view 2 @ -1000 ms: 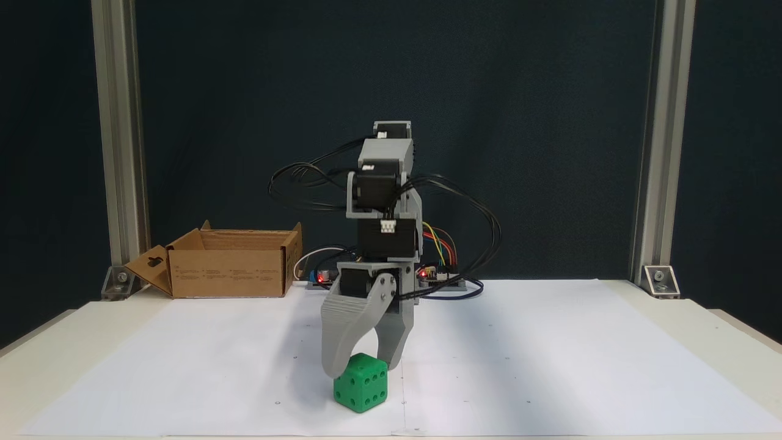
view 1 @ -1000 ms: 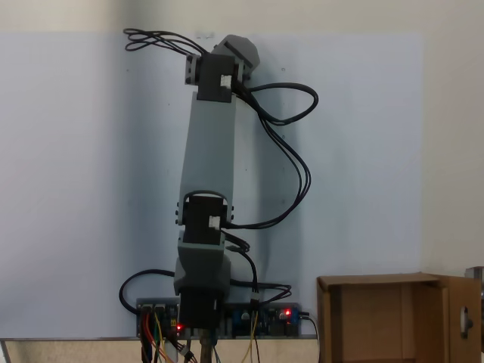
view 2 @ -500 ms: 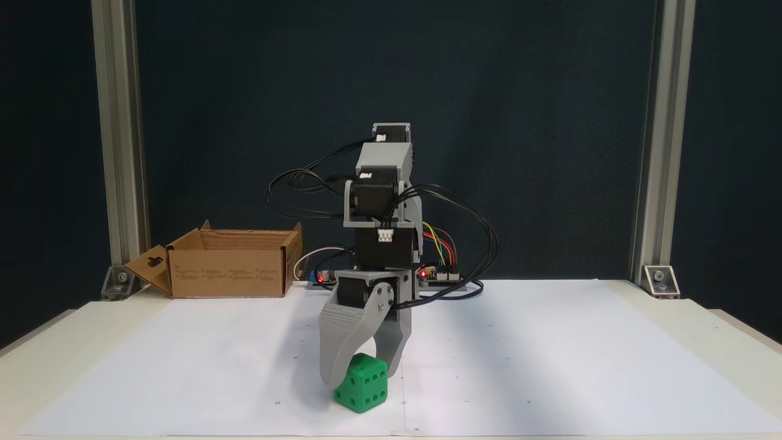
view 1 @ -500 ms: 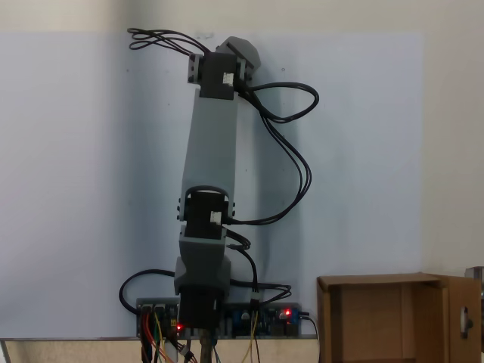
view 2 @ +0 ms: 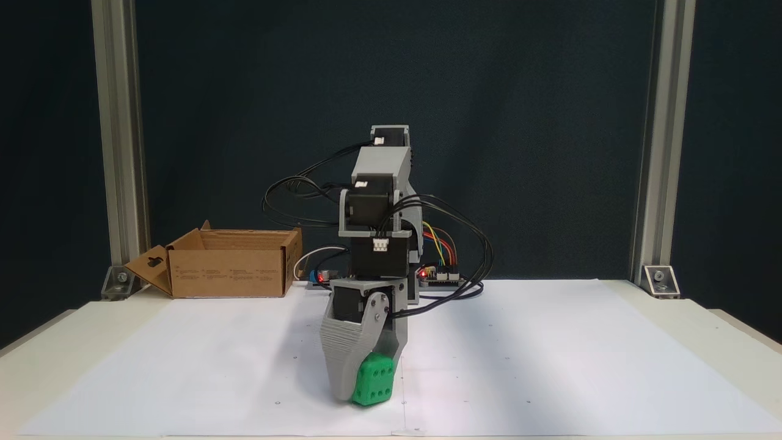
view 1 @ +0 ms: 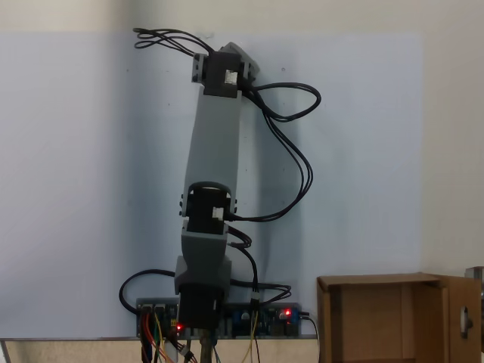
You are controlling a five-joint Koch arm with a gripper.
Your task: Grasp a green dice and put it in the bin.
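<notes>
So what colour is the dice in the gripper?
Bright green dice with darker pips, seen in a fixed view.

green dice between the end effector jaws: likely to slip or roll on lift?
The dice looks rigid, with flat faces, so the jaws probably seat squarely. Its rounded corners and smooth-looking surface could let it twist if the end effector grips off-centre. It looks light for its size, likely plastic; if dropped on the paper it may tumble a face or two, not roll away.

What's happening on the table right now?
The arm's end effector is down at the white paper, its jaws closed around the green dice, which sits at or just above the sheet. The cardboard bin stands open at the back left in this fixed view, apart from the arm, with nothing seen dropped in.
</notes>
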